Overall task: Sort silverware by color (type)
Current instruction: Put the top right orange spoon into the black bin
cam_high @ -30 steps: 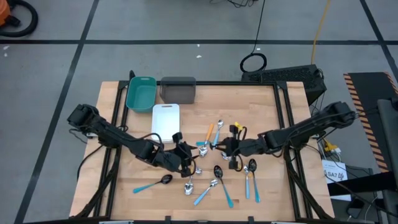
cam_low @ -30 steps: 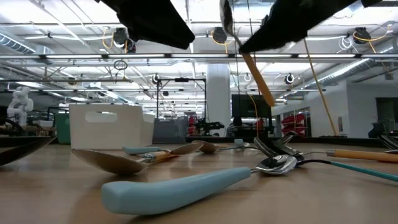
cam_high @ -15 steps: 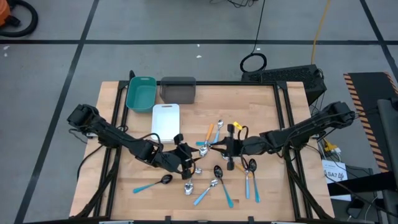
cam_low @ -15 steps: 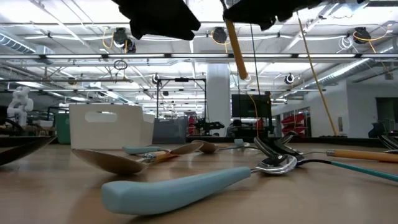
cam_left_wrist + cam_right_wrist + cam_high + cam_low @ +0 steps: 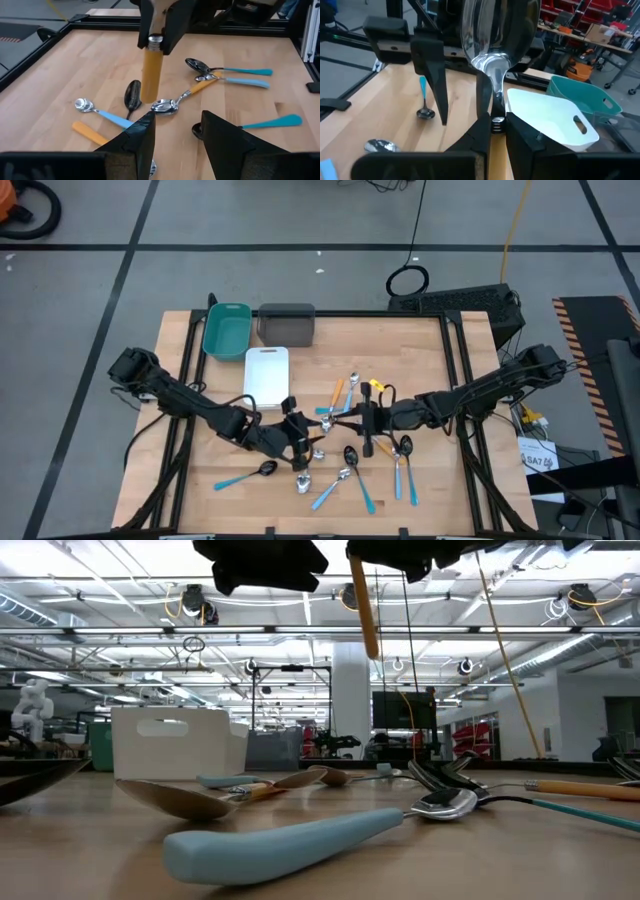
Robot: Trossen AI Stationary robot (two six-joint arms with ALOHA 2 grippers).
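While our right hand (image 5: 492, 131) pinches the orange-handled spoon (image 5: 151, 70) aloft, our spread left hand (image 5: 175, 131) just beneath could knock it loose.

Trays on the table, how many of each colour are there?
Teal tray: 1
Grey tray: 1
White tray: 1
Total: 3 trays
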